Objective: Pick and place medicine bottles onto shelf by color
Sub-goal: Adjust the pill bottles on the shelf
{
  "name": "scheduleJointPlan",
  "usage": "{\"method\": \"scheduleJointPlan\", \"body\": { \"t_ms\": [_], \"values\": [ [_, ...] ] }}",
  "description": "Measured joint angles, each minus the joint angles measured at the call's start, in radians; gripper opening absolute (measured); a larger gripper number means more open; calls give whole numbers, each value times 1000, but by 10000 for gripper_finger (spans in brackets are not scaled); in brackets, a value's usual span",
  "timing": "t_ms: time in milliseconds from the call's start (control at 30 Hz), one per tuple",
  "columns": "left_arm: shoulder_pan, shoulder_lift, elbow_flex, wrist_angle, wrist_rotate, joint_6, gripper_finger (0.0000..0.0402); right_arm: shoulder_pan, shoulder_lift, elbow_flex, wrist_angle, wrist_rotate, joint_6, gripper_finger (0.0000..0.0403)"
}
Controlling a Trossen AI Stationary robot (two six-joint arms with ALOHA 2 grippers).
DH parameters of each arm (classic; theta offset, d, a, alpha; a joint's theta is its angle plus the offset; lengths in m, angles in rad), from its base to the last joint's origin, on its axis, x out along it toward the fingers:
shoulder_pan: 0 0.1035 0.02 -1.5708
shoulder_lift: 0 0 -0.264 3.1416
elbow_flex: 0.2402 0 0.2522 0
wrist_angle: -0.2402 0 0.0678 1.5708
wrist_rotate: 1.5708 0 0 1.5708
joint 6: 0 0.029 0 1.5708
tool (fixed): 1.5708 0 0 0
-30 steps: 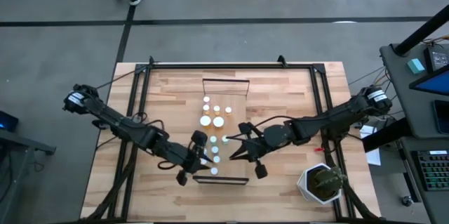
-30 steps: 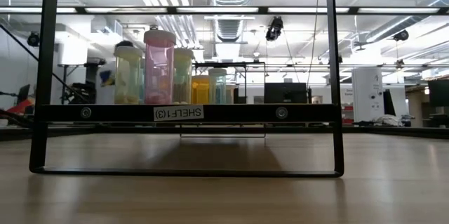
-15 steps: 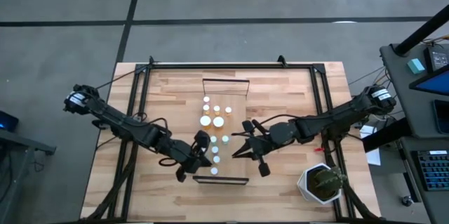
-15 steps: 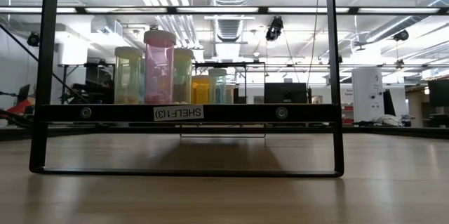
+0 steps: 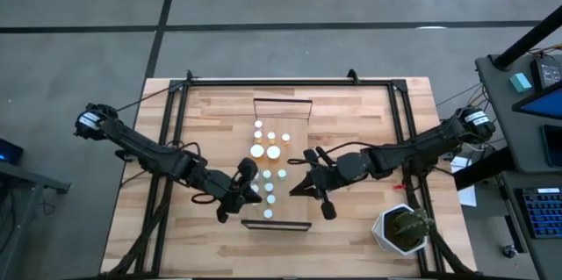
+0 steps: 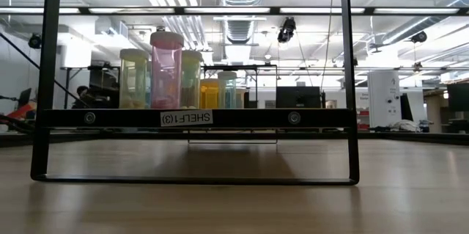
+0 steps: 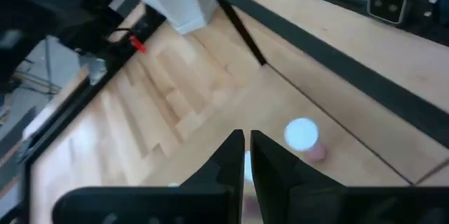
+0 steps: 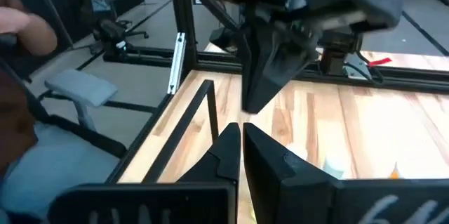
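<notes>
The shelf point(image 5: 297, 115), a light-wood plank with a dark end rail point(image 6: 187, 117), lies lengthwise down the middle of the table. Several white-capped medicine bottles point(image 5: 271, 150) stand upright on it. The low view shows them in a row, a pink one point(image 6: 166, 69) the tallest. My left gripper point(image 5: 255, 185) hovers shut at the shelf's left side. In its wrist view the fingertips point(image 7: 245, 137) point toward a pink-bodied bottle point(image 7: 303, 134) that stands apart from them. My right gripper point(image 5: 294, 190) hovers shut at the shelf's right side, facing the left one point(image 8: 266, 76).
A green plant in a white pot point(image 5: 402, 230) stands at the table's near right corner. A dark metal frame point(image 5: 290, 82) runs around the slatted tabletop. Bare wood lies to the left point(image 5: 206, 122) and right point(image 5: 356, 113) of the shelf.
My left gripper has rolled a little about its own line and stayed in about the same place. The bottles stand as before.
</notes>
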Motion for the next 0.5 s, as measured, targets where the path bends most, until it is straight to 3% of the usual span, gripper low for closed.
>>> {"method": "scheduleJointPlan", "body": {
  "t_ms": [300, 500],
  "values": [
    [-40, -159, -30, 14, -16, -65, 8, -2, 27, 136, -209, 43, 115, 9],
    [-83, -223, -164, 242, -15, -35, 1, -2, 141, 305, -408, 46, 118, 9]
  ]
}}
